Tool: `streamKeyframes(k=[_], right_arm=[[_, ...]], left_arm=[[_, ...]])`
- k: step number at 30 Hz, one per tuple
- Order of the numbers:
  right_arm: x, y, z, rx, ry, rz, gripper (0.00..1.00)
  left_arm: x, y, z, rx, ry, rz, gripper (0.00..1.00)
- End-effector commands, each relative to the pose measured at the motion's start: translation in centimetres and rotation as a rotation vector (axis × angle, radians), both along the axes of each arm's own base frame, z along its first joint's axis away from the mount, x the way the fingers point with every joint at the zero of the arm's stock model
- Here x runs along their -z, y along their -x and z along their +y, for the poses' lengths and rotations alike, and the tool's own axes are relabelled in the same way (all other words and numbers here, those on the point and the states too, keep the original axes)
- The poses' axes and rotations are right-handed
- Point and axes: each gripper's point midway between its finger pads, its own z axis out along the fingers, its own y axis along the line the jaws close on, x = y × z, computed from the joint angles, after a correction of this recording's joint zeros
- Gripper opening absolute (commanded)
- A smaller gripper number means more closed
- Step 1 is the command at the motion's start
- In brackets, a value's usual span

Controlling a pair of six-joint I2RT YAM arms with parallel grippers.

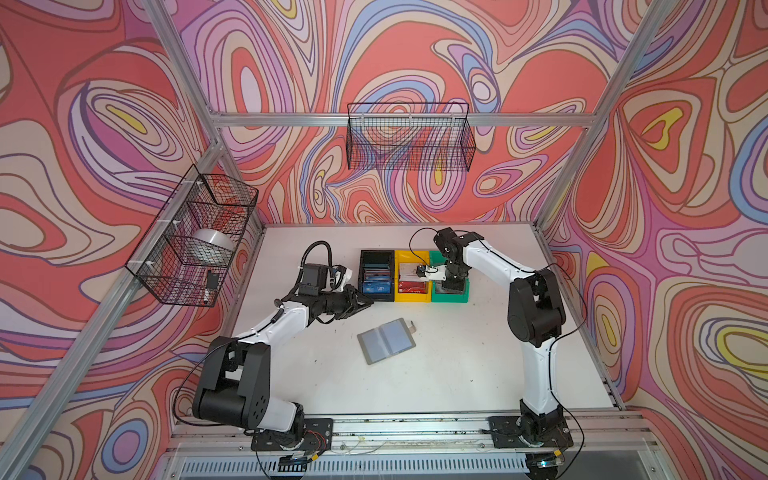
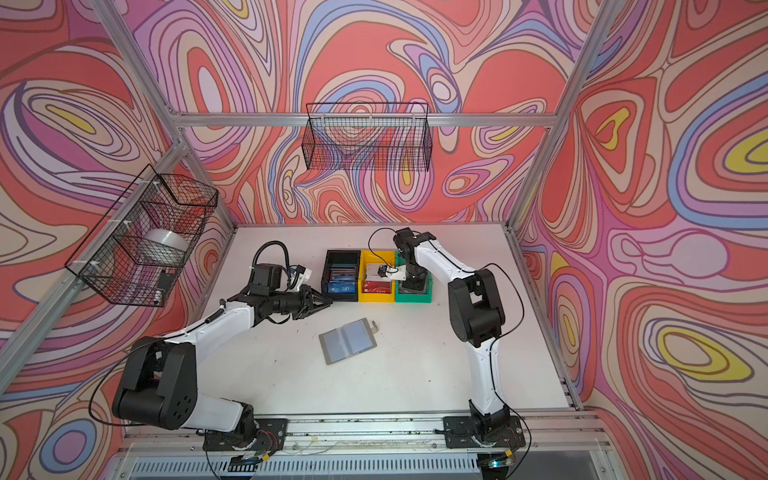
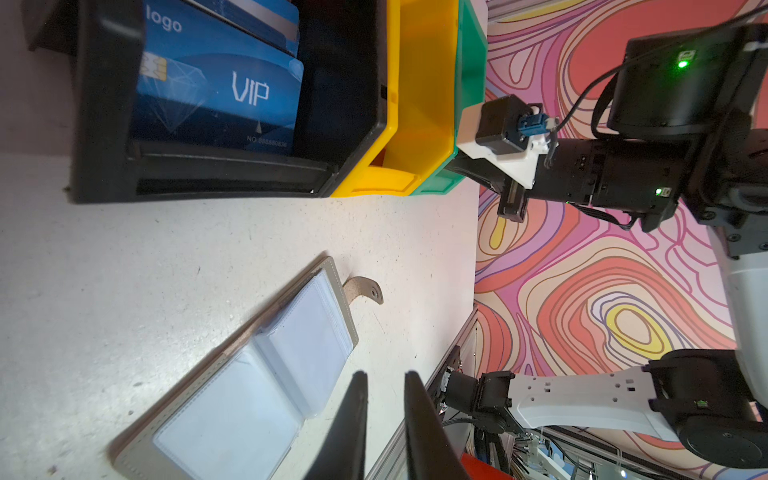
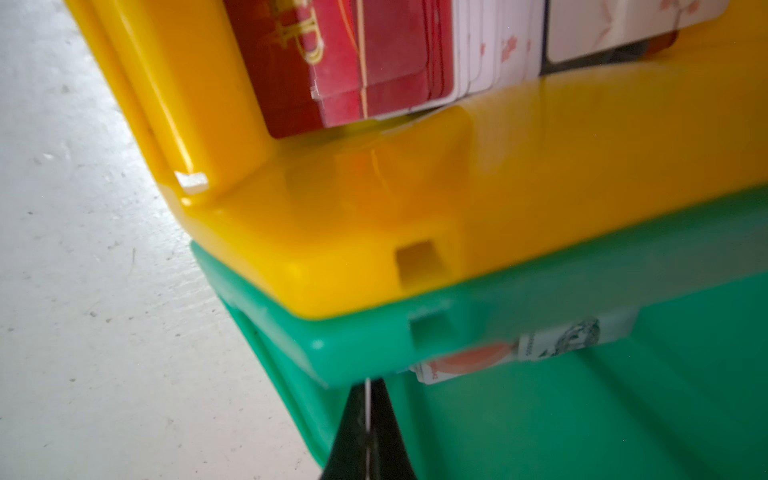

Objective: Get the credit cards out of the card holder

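Note:
The grey card holder (image 1: 386,340) (image 2: 348,340) lies open flat on the white table, its clear sleeves (image 3: 249,386) looking empty and its tab toward the bins. My left gripper (image 1: 371,304) (image 3: 384,374) hovers between holder and black bin (image 1: 362,270), open by a narrow gap with nothing in it. Blue credit cards (image 3: 216,95) stand in the black bin, red ones (image 4: 353,62) in the yellow bin (image 1: 411,297). My right gripper (image 1: 451,287) (image 4: 368,388) points down into the green bin (image 4: 582,415), shut on a thin pale card seen edge-on. A pale card with a red circle (image 4: 498,357) shows against the bin's wall.
The three bins stand side by side at the back of the table. A wire basket (image 1: 409,137) hangs on the back wall and another (image 1: 195,237) on the left wall, holding a round white object. An aluminium rail (image 1: 415,424) runs along the front edge.

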Motion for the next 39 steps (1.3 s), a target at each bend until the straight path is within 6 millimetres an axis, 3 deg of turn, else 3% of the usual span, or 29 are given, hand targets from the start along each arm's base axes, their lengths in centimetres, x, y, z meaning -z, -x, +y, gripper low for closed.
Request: streamKeyframes(k=[1, 11, 23, 28, 33, 34, 35, 37, 38, 39], right_arm=[[0.7, -0.7, 0.1, 0.022, 0.001, -0.013, 0.10], [0.3, -1.4, 0.1, 0.059, -0.004, -0.043, 0.27], [-2.7, -7.9, -2.0, 0.146, 0.083, -0.352, 0.35], [-6.0, -8.5, -1.2, 0.269, -0.047, -0.452, 0.38], [-11.0, -5.6, 0.2, 0.462, -0.423, -0.514, 0.44], [-12.4, -4.8, 0.1, 0.498, -0.495, -0.543, 0.51], [-13.5, -4.1, -0.3, 0.539, -0.561, -0.578, 0.67], [-15.1, -2.6, -1.3, 0.599, -0.653, -0.645, 0.84], [-15.9, -1.9, -1.9, 0.629, -0.698, -0.677, 0.98], [-16.3, -1.3, -2.4, 0.646, -0.722, -0.698, 0.98]], left_arm=[[0.6, 0.2, -0.3, 0.009, 0.009, 0.017, 0.20], [0.6, 0.4, -0.3, 0.013, 0.013, 0.017, 0.20], [0.5, 0.4, -0.3, 0.016, 0.015, 0.012, 0.20], [0.1, 0.2, 0.0, 0.018, -0.023, -0.005, 0.20], [-1.2, -1.5, 1.7, -0.029, -0.152, -0.086, 0.22], [-1.2, -1.7, 2.2, -0.042, -0.171, -0.082, 0.23], [-1.7, -2.2, 2.6, -0.057, -0.183, -0.097, 0.23], [-2.6, -3.1, 3.5, -0.085, -0.206, -0.121, 0.24], [-3.0, -3.6, 3.9, -0.098, -0.221, -0.130, 0.25], [-3.1, -3.9, 4.3, -0.103, -0.238, -0.133, 0.27]])
